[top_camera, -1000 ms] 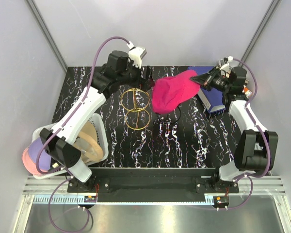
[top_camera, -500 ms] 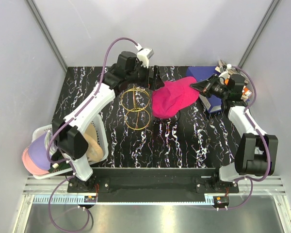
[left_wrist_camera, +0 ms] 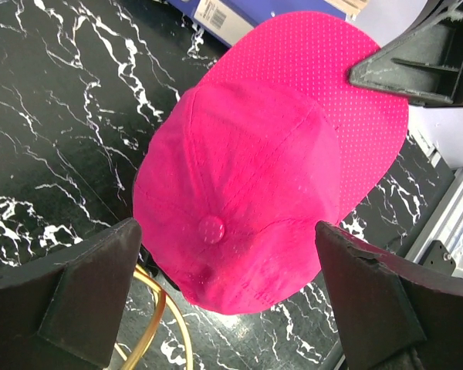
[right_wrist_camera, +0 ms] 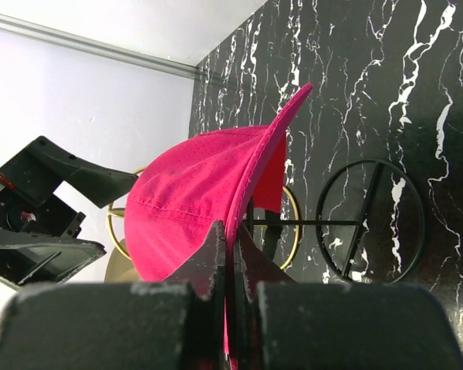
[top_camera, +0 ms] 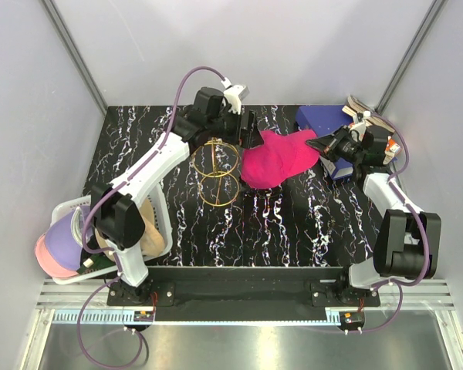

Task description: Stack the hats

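A magenta cap (top_camera: 274,158) hangs over the back middle of the table, above the wire ring frames. My right gripper (top_camera: 322,142) is shut on its brim; the right wrist view shows the jaws (right_wrist_camera: 231,247) pinching the brim edge of the cap (right_wrist_camera: 193,200). My left gripper (top_camera: 247,132) is open at the cap's crown side. In the left wrist view its fingers (left_wrist_camera: 77,301) straddle the crown (left_wrist_camera: 247,208) without touching it. A tan cap (top_camera: 143,220) lies in the white basket (top_camera: 160,202). A lavender cap (top_camera: 65,239) and a light pink cap (top_camera: 45,254) sit at the far left. The dark green cap is out of view.
A gold wire ring frame (top_camera: 216,173) stands left of the magenta cap, close under my left gripper. A black wire ring frame (right_wrist_camera: 370,220) stands beneath the cap. A blue box (top_camera: 324,119) lies at the back right, behind my right gripper.
My left arm has swung right, bringing its open gripper up to the cap's crown. The right gripper has moved down slightly and the cap has sunk a little.
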Controlling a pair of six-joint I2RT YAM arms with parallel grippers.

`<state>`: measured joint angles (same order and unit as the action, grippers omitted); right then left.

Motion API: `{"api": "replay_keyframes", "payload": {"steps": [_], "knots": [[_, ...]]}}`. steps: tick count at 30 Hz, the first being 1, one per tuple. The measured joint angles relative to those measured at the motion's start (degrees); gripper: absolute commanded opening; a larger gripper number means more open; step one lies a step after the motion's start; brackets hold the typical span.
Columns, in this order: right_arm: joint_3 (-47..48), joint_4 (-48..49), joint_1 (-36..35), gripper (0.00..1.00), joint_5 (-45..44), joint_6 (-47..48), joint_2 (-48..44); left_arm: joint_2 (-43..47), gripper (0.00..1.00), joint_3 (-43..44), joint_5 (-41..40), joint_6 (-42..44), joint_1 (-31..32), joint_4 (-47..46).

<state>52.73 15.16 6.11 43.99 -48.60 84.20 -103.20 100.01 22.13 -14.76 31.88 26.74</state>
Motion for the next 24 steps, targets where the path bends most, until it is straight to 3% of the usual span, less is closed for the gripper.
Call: {"api": "replay_keyframes", "payload": {"steps": [2, 4, 7, 8, 11, 16, 24], "knots": [[-0.02, -0.02, 0.07, 0.16, 0.00, 0.26, 0.20, -0.02, 0.99, -0.42, -0.02, -0.02, 0.00, 0.13], [-0.02, -0.07, 0.07, 0.21, 0.00, 0.90, 0.26, -0.02, 0.99, -0.87, -0.04, -0.02, 0.04, 0.13], [-0.02, -1.40, 0.09, 0.48, 0.04, 2.10, 0.28, -0.04, 0.99, -1.70, -0.15, 0.13, 0.04, 0.15], [-0.02, -1.90, 0.07, 0.66, 0.09, 2.38, 0.28, -0.04, 0.99, -1.95, -0.26, 0.20, 0.04, 0.15], [0.07, -3.19, 0.07, 0.83, 0.04, 3.34, 0.26, -0.04, 0.99, -2.36, -0.55, 0.44, 0.11, 0.33], [0.09, -7.06, 0.07, 0.95, -2.12, 5.35, -0.68, -0.04, 0.99, -3.02, -0.92, 0.81, 0.11, 0.33], [2.12, -18.40, 0.24, 0.97, -15.63, 11.26, -7.06, -0.04, 0.99, -3.08, -1.20, 0.98, 0.13, 0.55]]}}
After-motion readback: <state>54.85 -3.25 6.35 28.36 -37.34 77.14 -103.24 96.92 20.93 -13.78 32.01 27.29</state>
